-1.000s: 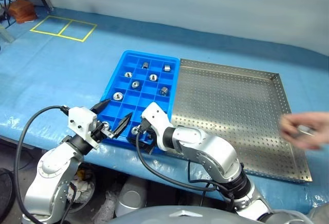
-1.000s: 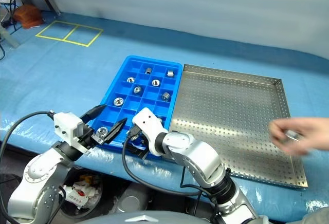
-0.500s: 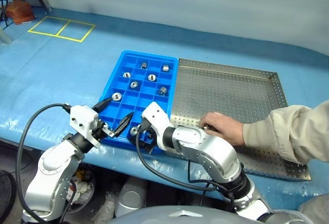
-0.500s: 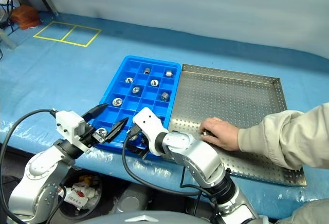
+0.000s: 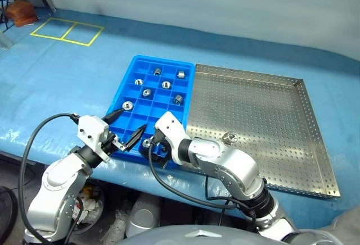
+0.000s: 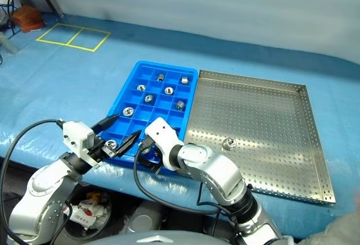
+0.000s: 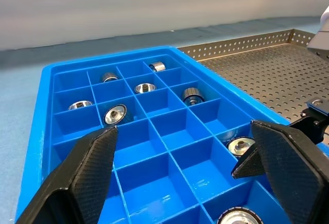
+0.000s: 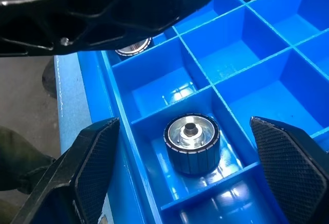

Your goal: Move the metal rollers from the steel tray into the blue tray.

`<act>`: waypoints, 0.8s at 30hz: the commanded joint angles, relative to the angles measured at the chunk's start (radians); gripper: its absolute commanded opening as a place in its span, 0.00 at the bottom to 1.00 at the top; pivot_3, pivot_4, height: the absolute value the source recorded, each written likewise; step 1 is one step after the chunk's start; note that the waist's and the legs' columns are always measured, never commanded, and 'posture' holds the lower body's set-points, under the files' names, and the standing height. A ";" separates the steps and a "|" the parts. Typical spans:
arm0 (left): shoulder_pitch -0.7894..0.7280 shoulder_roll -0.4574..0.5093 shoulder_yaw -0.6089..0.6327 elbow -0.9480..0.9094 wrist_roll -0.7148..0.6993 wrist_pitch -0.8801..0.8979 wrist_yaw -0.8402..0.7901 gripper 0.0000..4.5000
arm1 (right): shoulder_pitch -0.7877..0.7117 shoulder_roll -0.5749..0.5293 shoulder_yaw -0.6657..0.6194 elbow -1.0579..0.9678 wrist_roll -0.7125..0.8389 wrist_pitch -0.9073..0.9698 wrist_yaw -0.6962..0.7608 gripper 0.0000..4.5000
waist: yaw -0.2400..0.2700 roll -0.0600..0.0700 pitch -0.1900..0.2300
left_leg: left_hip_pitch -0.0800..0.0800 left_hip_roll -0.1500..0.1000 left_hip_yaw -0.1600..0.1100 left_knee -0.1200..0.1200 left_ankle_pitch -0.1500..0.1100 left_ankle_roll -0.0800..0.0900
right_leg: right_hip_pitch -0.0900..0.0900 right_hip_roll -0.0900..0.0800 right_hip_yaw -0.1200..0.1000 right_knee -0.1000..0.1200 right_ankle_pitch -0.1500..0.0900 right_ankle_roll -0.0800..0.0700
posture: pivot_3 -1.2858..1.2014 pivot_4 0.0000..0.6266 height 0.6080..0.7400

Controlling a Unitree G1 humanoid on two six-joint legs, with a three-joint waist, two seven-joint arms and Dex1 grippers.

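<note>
The blue tray (image 5: 131,68) lies left of the steel tray (image 5: 264,110), and several metal rollers sit in its compartments. One metal roller (image 5: 229,138) stands on the steel tray's perforated floor near the front left. My right gripper (image 8: 184,124) hangs open over the blue tray's near row, its fingers on either side of a roller (image 8: 191,142) in a compartment without touching it. At the tray's near left corner my left gripper (image 5: 126,126) is open and holds nothing. It points across the tray toward the far side.
Both trays rest on a table under a blue cover (image 5: 67,87), close to its front edge. Yellow tape squares (image 5: 67,30) mark the far left. A black cable (image 5: 34,138) loops off my left arm. A bit of a person's sleeve (image 5: 347,229) shows at the near right.
A person's hand reached in from the right, set a roller on the steel tray and withdrew. Both grippers stayed where they were.
</note>
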 commanded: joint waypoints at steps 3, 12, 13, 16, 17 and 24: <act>-0.015 0.008 -0.008 -0.008 -0.015 -0.001 -0.012 1.00 | 0.004 0.014 -0.002 -0.049 0.012 -0.002 -0.005 0.95 | -0.012 0.000 0.000 | 0.000 0.000 0.000 0.000 0.000 0.000 | 0.000 0.000 0.000 0.000 0.000 0.000 | 0.67 0.24 1.00; -0.013 0.011 -0.006 -0.007 -0.020 -0.001 -0.017 1.00 | 0.006 0.017 -0.003 -0.051 0.012 -0.001 -0.010 0.95 | -0.044 0.000 0.000 | 0.000 0.000 -0.002 0.000 0.000 0.000 | 0.000 0.000 0.000 0.000 0.000 0.000 | 0.67 0.24 1.00; -0.012 0.012 -0.006 -0.008 -0.020 -0.001 -0.018 1.00 | 0.006 0.017 -0.003 -0.051 0.013 -0.002 -0.009 0.95 | -0.046 0.000 0.000 | 0.000 0.000 -0.003 0.000 0.000 0.000 | 0.000 0.000 0.000 0.000 0.000 0.000 | 0.67 0.24 1.00; -0.009 0.014 -0.003 -0.010 -0.023 0.000 -0.018 1.00 | 0.007 0.018 -0.004 -0.050 0.013 -0.003 -0.009 0.95 | -0.049 0.000 0.000 | 0.000 0.000 -0.003 0.000 0.000 0.000 | 0.000 0.000 0.000 0.000 0.000 0.000 | 0.67 0.24 1.00; -0.007 0.014 -0.002 -0.011 -0.023 0.001 -0.019 1.00 | 0.007 0.018 -0.003 -0.050 0.014 -0.003 -0.008 0.95 | -0.050 0.000 0.000 | 0.000 0.000 -0.003 0.000 0.000 0.000 | 0.000 0.000 0.000 0.000 0.000 0.000 | 0.67 0.24 1.00; -0.001 0.022 0.005 -0.022 -0.028 0.007 -0.015 1.00 | 0.006 0.028 -0.012 -0.054 0.016 -0.013 -0.007 0.95 | -0.053 0.000 0.000 | 0.000 0.000 -0.003 0.000 0.000 0.000 | 0.000 0.000 0.000 0.000 0.000 0.000 | 0.67 0.24 1.00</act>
